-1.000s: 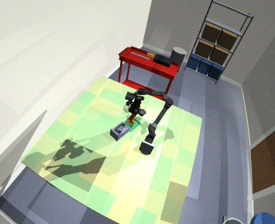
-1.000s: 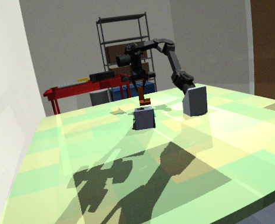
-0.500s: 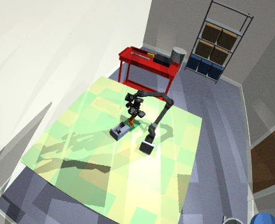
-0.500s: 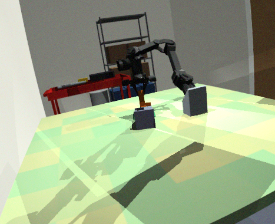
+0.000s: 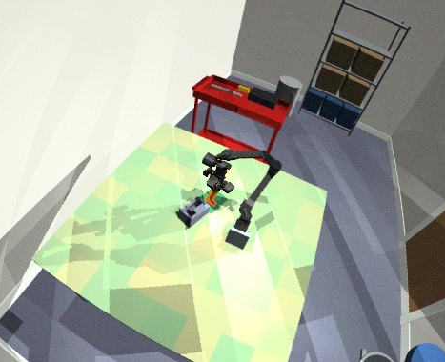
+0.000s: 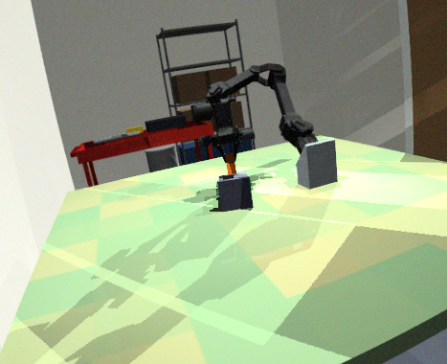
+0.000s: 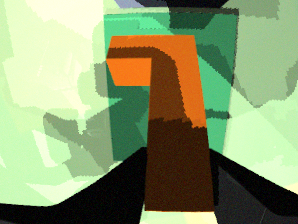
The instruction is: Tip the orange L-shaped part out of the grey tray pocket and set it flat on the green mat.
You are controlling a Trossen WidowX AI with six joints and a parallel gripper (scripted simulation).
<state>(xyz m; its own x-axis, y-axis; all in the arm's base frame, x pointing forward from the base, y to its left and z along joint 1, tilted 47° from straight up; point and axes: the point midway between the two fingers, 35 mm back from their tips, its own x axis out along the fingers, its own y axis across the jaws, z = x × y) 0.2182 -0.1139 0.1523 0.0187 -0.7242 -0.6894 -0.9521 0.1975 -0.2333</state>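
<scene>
My gripper (image 5: 215, 188) (image 6: 230, 154) (image 7: 174, 155) is shut on the straight end of the orange L-shaped part (image 5: 212, 198) (image 6: 231, 167) (image 7: 174, 76). The part hangs nearly upright below the fingers, with its L-shaped end pointing down. It is out of the grey tray (image 5: 192, 212) (image 6: 234, 193) and over the dark green mat (image 5: 220, 203) (image 7: 222, 50) beside the tray. In the wrist view the L end lies over the mat's upper left part. I cannot tell whether it touches the mat.
The arm's grey base block (image 5: 238, 236) (image 6: 317, 164) stands on the table right of the tray. Beyond the table's far edge are a red bench (image 5: 238, 102) (image 6: 124, 143), a grey bin (image 5: 289, 90) and a metal shelf (image 5: 357, 67) (image 6: 201, 72).
</scene>
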